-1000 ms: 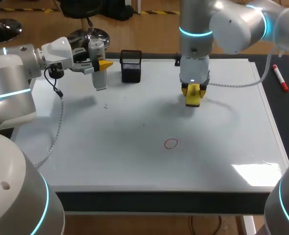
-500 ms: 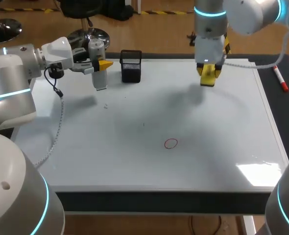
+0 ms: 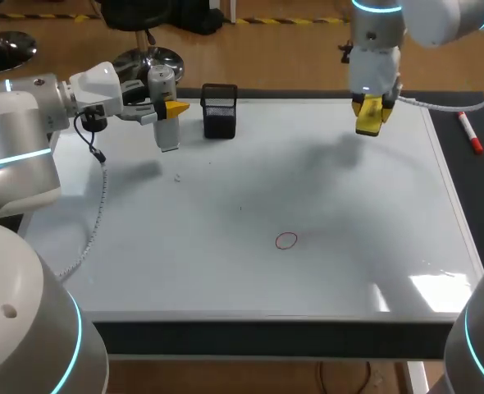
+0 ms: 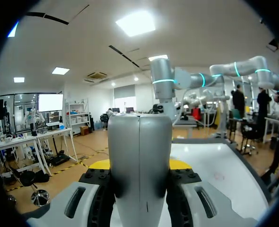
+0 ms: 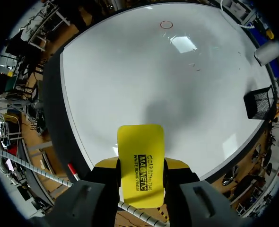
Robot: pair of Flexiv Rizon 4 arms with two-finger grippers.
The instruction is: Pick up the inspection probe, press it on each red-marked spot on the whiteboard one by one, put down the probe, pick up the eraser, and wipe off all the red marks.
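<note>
Now clutching the eraser (image 5: 140,151) in the right jaws, above the whiteboard's (image 3: 349,271) far right edge. Looking at one red mark (image 3: 286,240) well apart, toward the near middle, dead ahead along the eraser's long axis. Gripping the probe (image 3: 166,127) in the left jaws, off at far left.

The grey-white inspection probe (image 3: 167,127) stands upright at upper left, gripped by the left gripper (image 3: 173,107) above the whiteboard (image 3: 349,213). The yellow eraser (image 3: 368,117) hangs at upper right, pinched in the right gripper (image 3: 372,108). One red circle (image 3: 286,240) lies lower centre.
</note>
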